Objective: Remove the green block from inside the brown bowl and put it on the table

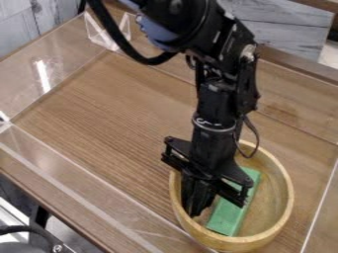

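The brown bowl [271,225] sits on the table [119,119] at the front right. Inside it lies the green block [239,206], slanting from the near rim up to the far right. My gripper [201,202] points steeply down into the bowl's left half. Its black fingers [196,197] are shut left of the block, by the bowl's left wall. The block stays low in the bowl, and the arm hides its left side.
Low clear plastic walls [53,148] edge the table on the left and front. The bowl stands close to the front right wall. Bare wood spreads to the left and behind the bowl.
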